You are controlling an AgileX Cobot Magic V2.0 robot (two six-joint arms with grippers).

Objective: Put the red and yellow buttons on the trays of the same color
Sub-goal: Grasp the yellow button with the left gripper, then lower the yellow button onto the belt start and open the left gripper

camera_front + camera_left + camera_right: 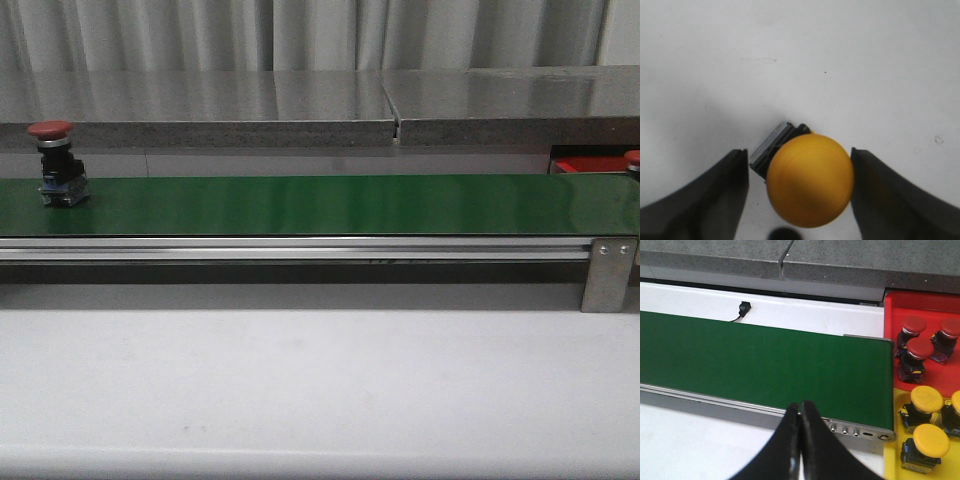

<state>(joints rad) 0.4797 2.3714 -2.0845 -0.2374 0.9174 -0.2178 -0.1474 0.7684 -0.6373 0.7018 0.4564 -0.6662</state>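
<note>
Yellow dome-capped button [810,180] sits between the fingers [705,195] of the left hand [799,192], over the white tabletop [800,60]. The right-side finger looks in contact with the cap; a small gap shows on the other side, so whether it is truly gripped I cannot tell. Judgement: hard plastic, light, rigid, smooth cap likely slippery; the squarer dark-and-metal base behind the cap offers the surer hold.

Right hand [800,412] is closed on nothing, above the near edge of the green belt [765,365]. Beyond its right side lie the red tray [925,310] with red buttons [920,352] and the yellow tray [900,405] with yellow buttons [926,400].

One red button [55,160] stands on the belt's far left end.

No brand, label or legible writing visible.
</note>
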